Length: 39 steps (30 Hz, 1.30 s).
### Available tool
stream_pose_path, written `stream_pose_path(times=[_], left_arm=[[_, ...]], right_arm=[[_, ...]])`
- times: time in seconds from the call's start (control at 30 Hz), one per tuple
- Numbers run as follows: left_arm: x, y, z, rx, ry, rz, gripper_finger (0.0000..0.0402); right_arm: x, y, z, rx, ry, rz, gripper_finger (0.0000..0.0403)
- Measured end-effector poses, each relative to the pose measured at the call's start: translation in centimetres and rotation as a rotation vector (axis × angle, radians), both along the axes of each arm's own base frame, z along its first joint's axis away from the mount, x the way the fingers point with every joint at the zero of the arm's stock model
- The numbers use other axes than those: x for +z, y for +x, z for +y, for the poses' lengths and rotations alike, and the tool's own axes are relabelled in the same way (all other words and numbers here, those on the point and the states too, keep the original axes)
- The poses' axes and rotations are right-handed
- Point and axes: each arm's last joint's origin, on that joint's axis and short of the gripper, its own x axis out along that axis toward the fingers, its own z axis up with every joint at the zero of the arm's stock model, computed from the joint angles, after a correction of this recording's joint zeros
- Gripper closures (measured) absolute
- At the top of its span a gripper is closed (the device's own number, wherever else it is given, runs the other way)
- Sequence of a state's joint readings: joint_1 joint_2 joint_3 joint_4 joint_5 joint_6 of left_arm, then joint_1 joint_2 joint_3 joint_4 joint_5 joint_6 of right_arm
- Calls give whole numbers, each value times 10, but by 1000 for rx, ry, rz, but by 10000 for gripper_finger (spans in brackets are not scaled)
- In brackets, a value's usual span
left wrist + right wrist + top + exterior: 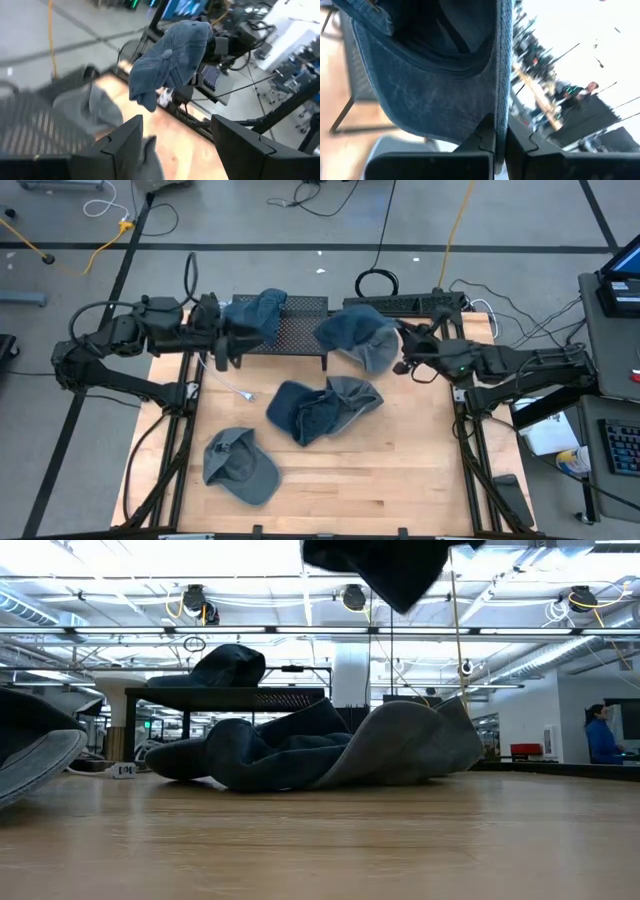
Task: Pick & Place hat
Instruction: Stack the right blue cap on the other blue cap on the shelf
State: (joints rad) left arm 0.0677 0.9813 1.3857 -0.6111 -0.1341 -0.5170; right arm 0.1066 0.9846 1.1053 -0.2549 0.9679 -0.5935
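At the left, our left end effector (222, 348) hangs with fingers spread and empty beside the black rack (300, 330), where one blue hat (255, 315) already rests, so we judge the rack the drop place. A grey hat (240, 465) and a heap of hats (322, 408) wait on the table (400, 480). At the right, our right end effector (402, 352) pinches the carried hat (360, 337) by its edge, aloft near the rack. We read no writing.

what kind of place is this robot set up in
Probably an open-plan robotics lab or workshop: a bare concrete floor strewn with loose cables, exposed ceiling ducts, and a distant person in blue at a workstation.
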Motion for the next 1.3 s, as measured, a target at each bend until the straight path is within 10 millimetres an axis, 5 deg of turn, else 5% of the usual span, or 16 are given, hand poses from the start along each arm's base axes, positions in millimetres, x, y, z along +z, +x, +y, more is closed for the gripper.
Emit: stream_pose_path(times=[0.27,0.7,0.97,1.3], left_arm=[[11,1,6,9,224,-62,158],[46,1,14,32,482,-53,68],[64,21,17,8,567,49,79],[62,48,21,-11,618,133,69]], right_arm=[[19,29,1,-21,-156,15,399],[72,72,-16,22,-180,-41,399],[77,85,-17,47,-179,-48,399],[76,87,-17,46,-147,-89,399]])
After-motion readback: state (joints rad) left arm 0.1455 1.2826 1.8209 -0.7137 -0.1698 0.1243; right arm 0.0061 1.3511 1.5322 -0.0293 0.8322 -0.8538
